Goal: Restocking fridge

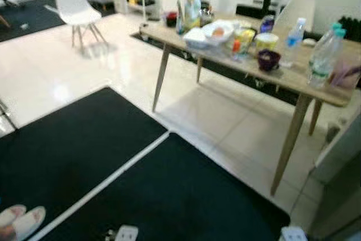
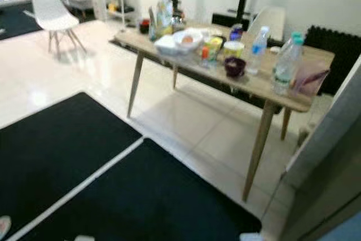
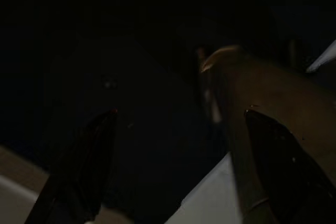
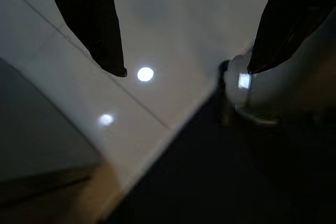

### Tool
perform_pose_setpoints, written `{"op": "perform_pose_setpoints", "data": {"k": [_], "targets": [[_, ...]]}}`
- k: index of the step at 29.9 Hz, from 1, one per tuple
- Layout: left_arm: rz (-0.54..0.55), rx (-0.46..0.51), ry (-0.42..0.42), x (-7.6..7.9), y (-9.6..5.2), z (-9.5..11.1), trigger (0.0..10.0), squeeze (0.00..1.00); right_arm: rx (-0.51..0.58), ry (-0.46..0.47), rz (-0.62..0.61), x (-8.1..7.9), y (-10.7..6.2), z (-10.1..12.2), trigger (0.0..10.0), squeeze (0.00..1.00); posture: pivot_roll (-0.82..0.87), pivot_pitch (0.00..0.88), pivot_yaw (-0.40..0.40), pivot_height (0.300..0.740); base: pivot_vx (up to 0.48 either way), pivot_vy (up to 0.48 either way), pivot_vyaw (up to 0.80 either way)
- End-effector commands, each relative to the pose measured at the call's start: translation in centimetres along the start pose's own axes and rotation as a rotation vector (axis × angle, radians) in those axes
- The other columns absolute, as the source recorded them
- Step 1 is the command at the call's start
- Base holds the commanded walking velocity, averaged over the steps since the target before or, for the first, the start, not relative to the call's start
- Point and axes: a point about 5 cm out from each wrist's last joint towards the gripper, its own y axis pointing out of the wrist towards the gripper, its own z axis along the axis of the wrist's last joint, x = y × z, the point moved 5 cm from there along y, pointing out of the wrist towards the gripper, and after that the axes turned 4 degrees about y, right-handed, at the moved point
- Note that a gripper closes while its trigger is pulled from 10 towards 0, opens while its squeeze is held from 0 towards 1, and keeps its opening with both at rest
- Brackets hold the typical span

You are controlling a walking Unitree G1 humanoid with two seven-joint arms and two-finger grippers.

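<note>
While both arms hang low over the floor, a wooden surface (image 1: 282, 74) stands ahead on slanted legs, crowded with food and drink. Two clear water bottles with green caps (image 1: 323, 55) stand close together near its right-hand edge, and a smaller bottle with a blue cap (image 1: 293, 40) stands just beside them toward the middle. A dark purple bowl (image 1: 268, 59) sits at the front edge, with a yellow tub (image 1: 266, 40) behind it and white bowls (image 1: 211, 33) further along toward the far left corner, where taller packets (image 1: 190, 9) stand. Black mats (image 1: 113, 167) with a white strip between them cover the tiled floor in front, and a white chair (image 1: 73, 7) stands well apart at the far left. The left claw (image 3: 178, 166) is spread open in deep shade. The right claw (image 4: 186, 72) is also spread open, holding nothing, above pale tiles and a dark mat edge.
</note>
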Motion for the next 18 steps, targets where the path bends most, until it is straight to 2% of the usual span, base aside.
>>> {"op": "perform_pose_setpoints", "data": {"k": [1,8,18], "targets": [[-0.014,-0.013,0.013,0.6,0.1,-0.3,10.0,0.0,-0.014,0.001,-0.023,1.0,-0.1,-0.4,10.0,0.0,-0.06,0.0,0.008,0.74,0.315,0.0,0.0],[-0.024,-0.006,0.011,1.2,0.2,0.2,10.0,0.0,-0.014,0.006,-0.023,1.0,-0.1,-0.4,10.0,0.0,-0.06,0.0,0.005,0.74,0.316,0.0,0.0],[-0.035,0.016,0.007,2.2,0.4,1.7,10.0,0.0,-0.007,-0.004,-0.021,1.1,-0.1,-0.1,10.0,0.0,-0.07,0.0,-0.008,0.74,0.317,0.0,-0.75]]}}
